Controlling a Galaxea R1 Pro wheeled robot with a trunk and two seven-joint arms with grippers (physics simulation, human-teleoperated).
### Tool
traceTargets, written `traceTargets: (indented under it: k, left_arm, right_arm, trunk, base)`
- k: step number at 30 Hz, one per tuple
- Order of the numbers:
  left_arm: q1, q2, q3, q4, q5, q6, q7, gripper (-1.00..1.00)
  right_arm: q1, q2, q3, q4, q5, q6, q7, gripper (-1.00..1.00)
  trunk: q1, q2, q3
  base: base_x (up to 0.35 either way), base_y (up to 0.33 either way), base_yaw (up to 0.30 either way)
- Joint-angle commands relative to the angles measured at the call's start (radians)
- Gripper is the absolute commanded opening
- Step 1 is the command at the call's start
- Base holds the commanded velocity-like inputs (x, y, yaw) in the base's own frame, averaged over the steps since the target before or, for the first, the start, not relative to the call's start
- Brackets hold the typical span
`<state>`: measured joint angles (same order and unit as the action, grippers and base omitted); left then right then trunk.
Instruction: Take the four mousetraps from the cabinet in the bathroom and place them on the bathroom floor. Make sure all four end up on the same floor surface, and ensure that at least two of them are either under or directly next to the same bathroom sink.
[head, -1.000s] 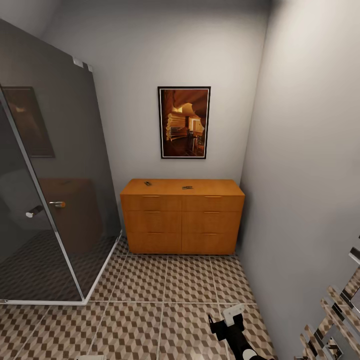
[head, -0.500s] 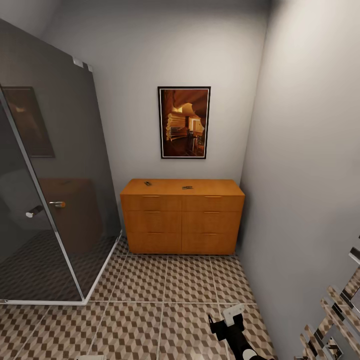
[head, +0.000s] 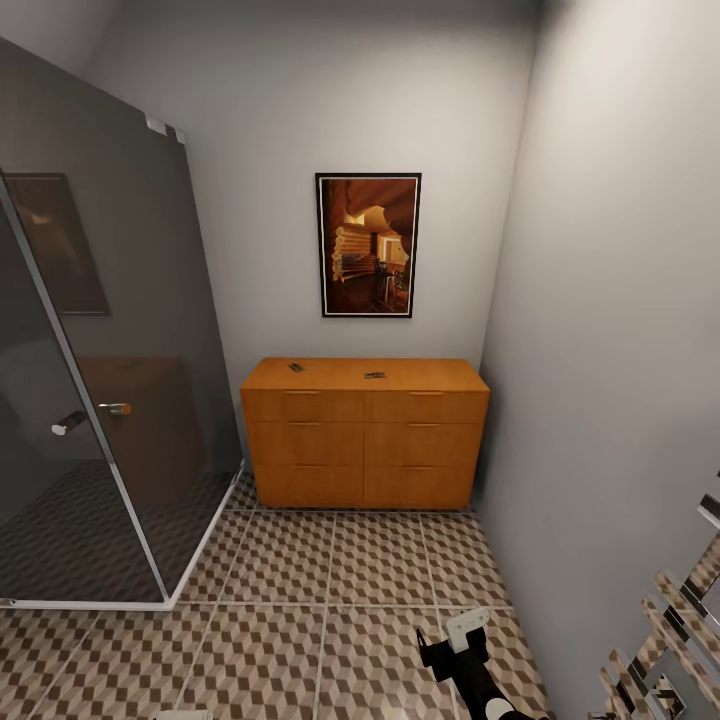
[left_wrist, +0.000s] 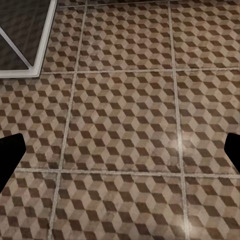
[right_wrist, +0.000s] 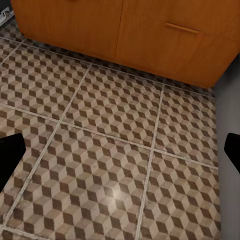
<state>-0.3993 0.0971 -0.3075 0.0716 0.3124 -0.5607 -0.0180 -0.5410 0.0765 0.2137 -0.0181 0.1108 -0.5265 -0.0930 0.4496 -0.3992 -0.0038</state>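
Head view: the cabinet (head: 365, 430) stands against the far wall, under a framed picture (head: 368, 245). Its front shows six drawers, in two columns of three, all closed. Two small dark items lie on its flat top, well apart from each other: one mousetrap (head: 296, 367) toward the left and a second mousetrap (head: 375, 375) near the middle. Both are too small to make out in detail. Two mousetraps are counted on the top.

A glass shower enclosure (head: 95, 380) occupies the left side, just beside the cabinet. The bathroom floor (head: 300, 590), tiled in a cube pattern, lies between the robot and the cabinet.

The right pincer (head: 458, 640) hangs low over the floor near the right wall. In the right wrist view, its two dark fingertips (right_wrist: 10, 152) sit at opposite edges of the picture, spread apart, with nothing between them but floor tiles and the cabinet's lower drawers (right_wrist: 150, 32).

In the left wrist view, the left pincer (left_wrist: 120, 150) points at the floor, its fingertips (left_wrist: 10, 152) likewise spread apart and holding nothing; the white base rail of the shower (left_wrist: 30, 65) shows at one corner.
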Motion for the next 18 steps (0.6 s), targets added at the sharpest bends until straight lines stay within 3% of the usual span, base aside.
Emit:
traceTargets:
  k: [1,18]
  left_arm:
    - [-0.001,0.000,-0.008,0.004,0.008,-0.005,-0.002,1.00]
    - [-0.001,0.000,-0.008,0.004,0.008,-0.005,-0.002,1.00]
  right_arm:
    - [0.000,0.000,0.003,0.001,0.010,-0.001,-0.010,1.00]
    - [0.000,0.000,0.003,0.001,0.010,-0.001,-0.010,1.00]
  trunk:
    - [0.000,-0.001,0.000]
    - [0.000,-0.001,0.000]
  base:
    - [0.000,0.000,0.000]
    - [0.000,0.000,0.000]
